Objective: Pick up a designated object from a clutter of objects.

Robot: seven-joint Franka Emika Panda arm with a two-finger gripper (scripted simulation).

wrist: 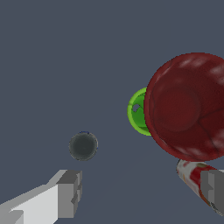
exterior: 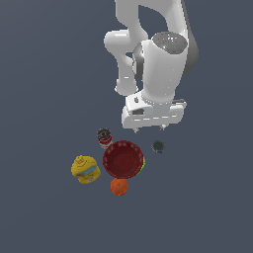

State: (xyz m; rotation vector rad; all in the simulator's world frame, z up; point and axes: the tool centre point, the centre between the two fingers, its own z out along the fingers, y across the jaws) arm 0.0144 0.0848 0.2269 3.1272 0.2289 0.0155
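Note:
The small dark can (exterior: 157, 146) stands alone on the grey floor, just off the exterior view's right of the dark red bowl (exterior: 123, 159). In the wrist view the can (wrist: 83, 145) shows its dark round top. My gripper (exterior: 149, 129) hangs above the floor, open and empty, a little behind the can and above it. In the wrist view the gripper (wrist: 142, 188) has its two fingers wide apart, and the can lies near one grey fingertip (wrist: 70, 192) but outside the gap.
The red bowl (wrist: 188, 107) partly covers a green round object (wrist: 136, 111). A red-and-white can (exterior: 104, 138) stands behind the bowl, and it also shows in the wrist view (wrist: 192, 175). A yellow container (exterior: 85, 169) and an orange ball (exterior: 118, 187) sit nearby.

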